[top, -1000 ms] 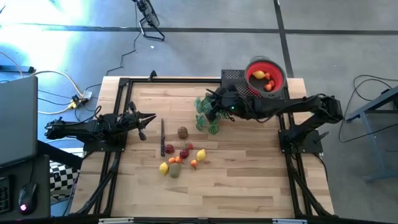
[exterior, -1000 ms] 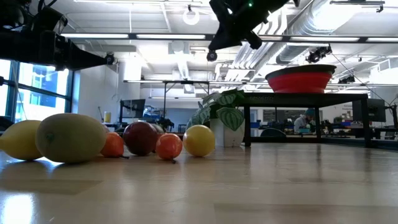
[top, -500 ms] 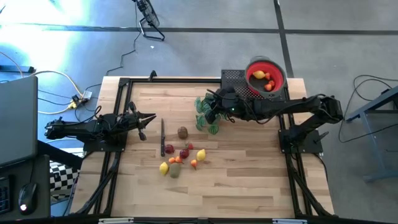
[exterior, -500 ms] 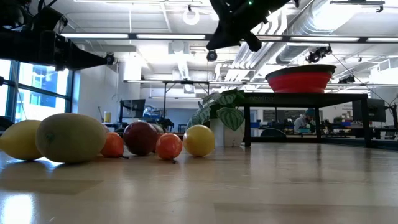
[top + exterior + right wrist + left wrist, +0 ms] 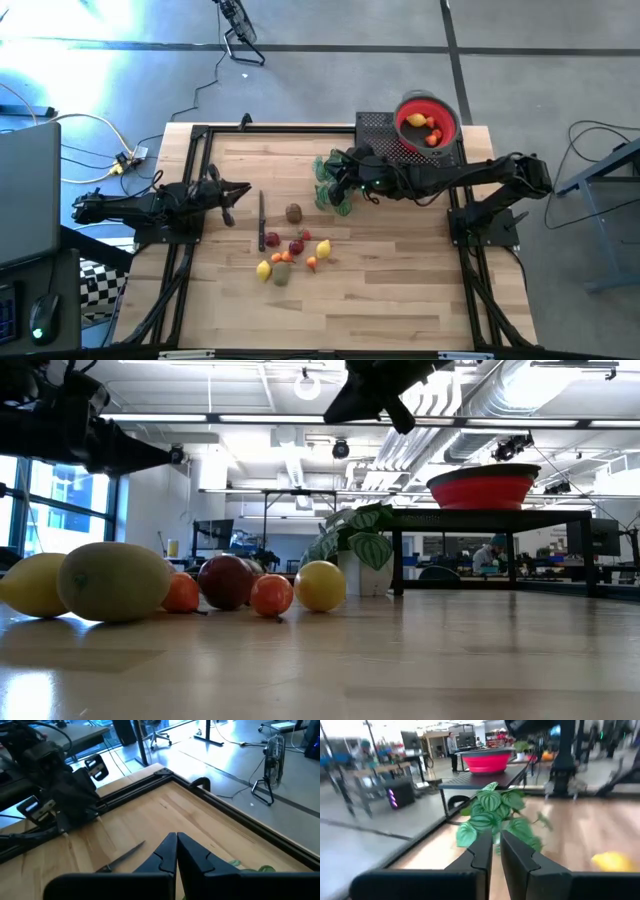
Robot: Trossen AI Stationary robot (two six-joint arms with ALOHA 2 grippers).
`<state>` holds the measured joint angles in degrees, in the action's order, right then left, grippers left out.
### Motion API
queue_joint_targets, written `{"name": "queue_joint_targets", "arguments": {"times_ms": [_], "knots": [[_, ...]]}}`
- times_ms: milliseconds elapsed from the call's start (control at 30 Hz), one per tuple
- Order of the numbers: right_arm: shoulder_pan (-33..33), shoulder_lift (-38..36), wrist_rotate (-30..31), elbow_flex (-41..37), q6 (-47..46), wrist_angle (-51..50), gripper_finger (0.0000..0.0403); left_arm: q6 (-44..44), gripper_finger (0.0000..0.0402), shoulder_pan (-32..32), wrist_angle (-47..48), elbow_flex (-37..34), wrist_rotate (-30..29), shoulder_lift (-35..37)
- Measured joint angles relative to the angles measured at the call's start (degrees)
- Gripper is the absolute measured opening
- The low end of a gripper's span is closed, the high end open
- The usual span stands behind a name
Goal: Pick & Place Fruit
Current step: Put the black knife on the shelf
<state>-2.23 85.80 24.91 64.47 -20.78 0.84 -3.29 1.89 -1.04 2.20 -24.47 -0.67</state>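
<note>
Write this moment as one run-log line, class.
right gripper: shut, empty, above plant sprig | left gripper: shut, waiting at left edge | fruit pile: on table | red bowl: holds fruit

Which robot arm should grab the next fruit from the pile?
Probably the right. Its gripper is empty, fingers together, hanging above the plant sprig, not far from the fruit pile and the red bowl. The left gripper waits at the table's left edge.

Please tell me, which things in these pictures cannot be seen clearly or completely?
- Pieces of fruit inside the round red bowl: the low view shows only its outer wall; the high view shows them too small to count.
- Yellow fruit in the left wrist view: blurred, kind unclear.
- Green leafy plant sprig: partly covered by the right gripper in the high view.
- Left gripper: partly out of the low view's frame.
</note>
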Motion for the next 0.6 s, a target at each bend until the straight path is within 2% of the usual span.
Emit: {"name": "queue_joint_targets", "arguments": {"times_ms": [67,133,600], "knots": [[0.06,0.00,0.00,0.00,0.00,-0.11,0.0005,5.68,0.0033,0.00,-1.51,-0.17,2.61,0.00],[0.06,0.00,-0.28,0.00,-0.07,-0.12,0.0005,7.62,0.0033,0.00,-3.38,-0.17,5.13,-0.02],[-0.79,0.00,-1.07,0.00,4.52,-0.15,0.0005,8.97,0.0033,0.00,-3.15,-0.15,18.47,0.00]]}}
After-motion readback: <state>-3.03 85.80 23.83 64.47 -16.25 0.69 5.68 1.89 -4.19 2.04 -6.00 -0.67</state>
